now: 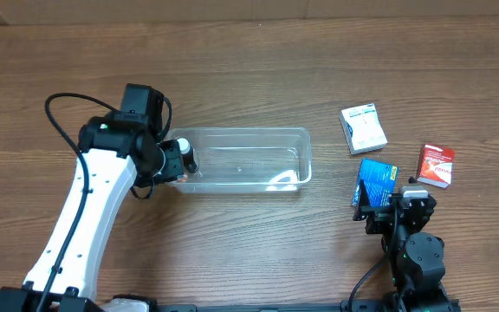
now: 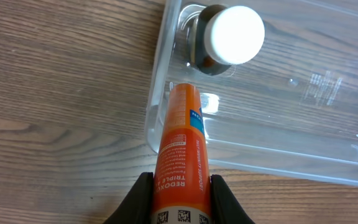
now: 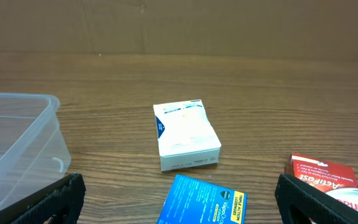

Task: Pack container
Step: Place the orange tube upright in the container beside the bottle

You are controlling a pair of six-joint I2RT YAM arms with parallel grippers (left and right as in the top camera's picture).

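Container: clear rectangular plastic tub with rounded corners [image 1: 245,160], at the centre of a brown wooden table [image 1: 249,69].
Left gripper [image 1: 178,166]: black, on a white arm, at the tub's 9 o'clock end beside a small white-capped bottle [image 1: 184,149].
Right gripper [image 1: 379,206]: at 4 o'clock, against a blue cardboard box [image 1: 376,178].
Other boxes: white cardboard box [image 1: 363,128] and red cardboard box [image 1: 436,165] at 3 o'clock.

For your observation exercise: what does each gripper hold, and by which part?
The left gripper clamps an orange tube by its sides near one end; the right gripper holds nothing.
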